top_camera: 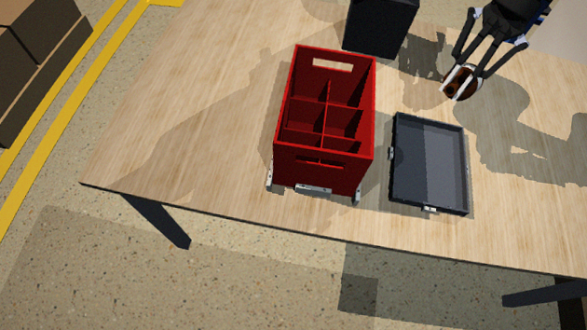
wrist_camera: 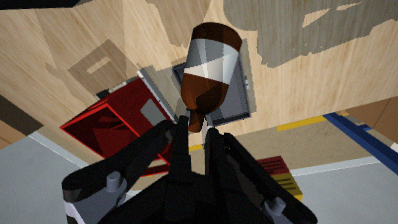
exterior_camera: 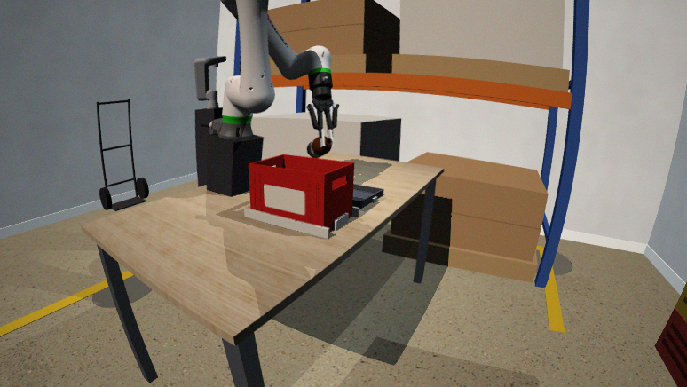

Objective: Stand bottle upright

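Observation:
The brown bottle (top_camera: pixel 472 89) (exterior_camera: pixel 318 146) (wrist_camera: pixel 210 60) with a white label hangs in the air behind the tray. It is strongly tilted, its mouth toward the table's front and its base toward the back, a little lower. My gripper (top_camera: pixel 449 93) (exterior_camera: pixel 327 143) (wrist_camera: pixel 195 116) is shut on its neck. The dark tray (top_camera: pixel 443 168) (exterior_camera: pixel 367 194) (wrist_camera: pixel 239 100) lies level on the table, empty. The red crate (top_camera: pixel 286 168) (exterior_camera: pixel 317 182) (wrist_camera: pixel 130 100) stands level left of the tray in the top view, its visible compartments empty.
Small light stops stand at the edges of the crate and tray, such as the metal block (top_camera: pixel 313 190) in front of the crate. The black robot pedestal (top_camera: pixel 380 27) (exterior_camera: pixel 232 165) stands behind the crate. The wooden table's front edge (top_camera: pixel 278 226) runs in front of both.

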### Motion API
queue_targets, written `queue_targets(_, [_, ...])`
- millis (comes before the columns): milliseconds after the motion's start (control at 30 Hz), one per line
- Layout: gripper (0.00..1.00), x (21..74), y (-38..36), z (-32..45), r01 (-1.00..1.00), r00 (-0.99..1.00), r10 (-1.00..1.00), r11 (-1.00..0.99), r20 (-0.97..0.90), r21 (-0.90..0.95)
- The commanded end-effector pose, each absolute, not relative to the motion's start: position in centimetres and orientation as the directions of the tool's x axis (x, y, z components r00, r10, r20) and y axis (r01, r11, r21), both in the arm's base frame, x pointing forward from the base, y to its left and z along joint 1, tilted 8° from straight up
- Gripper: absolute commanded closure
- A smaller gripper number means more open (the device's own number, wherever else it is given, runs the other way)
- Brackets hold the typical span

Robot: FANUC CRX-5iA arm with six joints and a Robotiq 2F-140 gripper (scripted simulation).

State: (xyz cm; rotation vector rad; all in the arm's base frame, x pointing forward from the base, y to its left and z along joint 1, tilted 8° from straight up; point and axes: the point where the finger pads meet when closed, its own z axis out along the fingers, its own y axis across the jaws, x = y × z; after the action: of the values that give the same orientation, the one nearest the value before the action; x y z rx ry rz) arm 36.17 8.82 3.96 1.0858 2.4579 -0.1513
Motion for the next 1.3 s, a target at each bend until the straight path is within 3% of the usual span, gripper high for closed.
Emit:
queue_targets(0, [1.0, 36.19, 8.83, 3.97, 0.725, -0.591, 0.676, 0.685, -0.441, 0.078])
queue_targets(1267, [1.0, 35.98, 8.83, 3.81, 0.728, -0.554, 0.646, 0.682, -0.525, 0.07])
